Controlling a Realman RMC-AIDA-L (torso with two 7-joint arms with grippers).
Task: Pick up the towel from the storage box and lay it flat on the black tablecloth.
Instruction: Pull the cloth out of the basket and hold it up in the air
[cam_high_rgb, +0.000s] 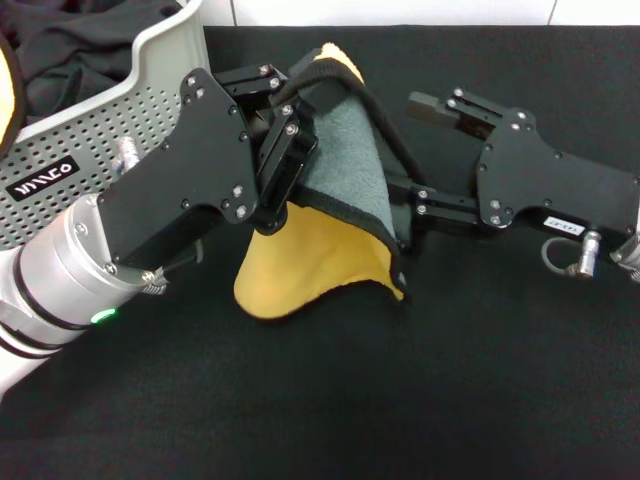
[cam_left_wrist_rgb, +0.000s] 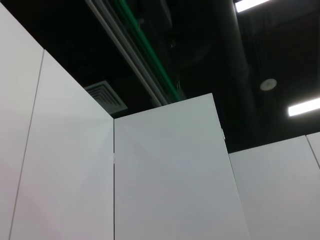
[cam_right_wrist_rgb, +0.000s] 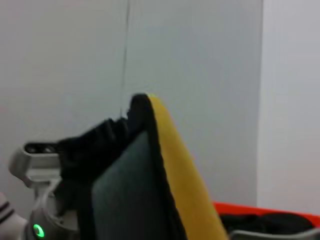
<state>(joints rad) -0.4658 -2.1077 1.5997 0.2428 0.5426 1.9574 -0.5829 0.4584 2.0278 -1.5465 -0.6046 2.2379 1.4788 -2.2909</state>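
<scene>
Head view alone shows storage box (cam_high_rgb: 100, 110), both grippers, only the left pinching towel (cam_high_rgb: 345, 150)

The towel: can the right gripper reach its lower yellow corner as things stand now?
Probably yes: the right gripper sits beside the towel, and open black tablecloth lies below that hanging corner.

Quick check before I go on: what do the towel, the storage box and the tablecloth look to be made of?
The towel: soft fleecy fabric, grey one face, yellow the other, with sewn black edging; it drapes limply.
The storage box: likely moulded plastic, light grey, smooth, with rows of punched round holes.
The black tablecloth: matte woven-looking cloth, no sheen.
</scene>
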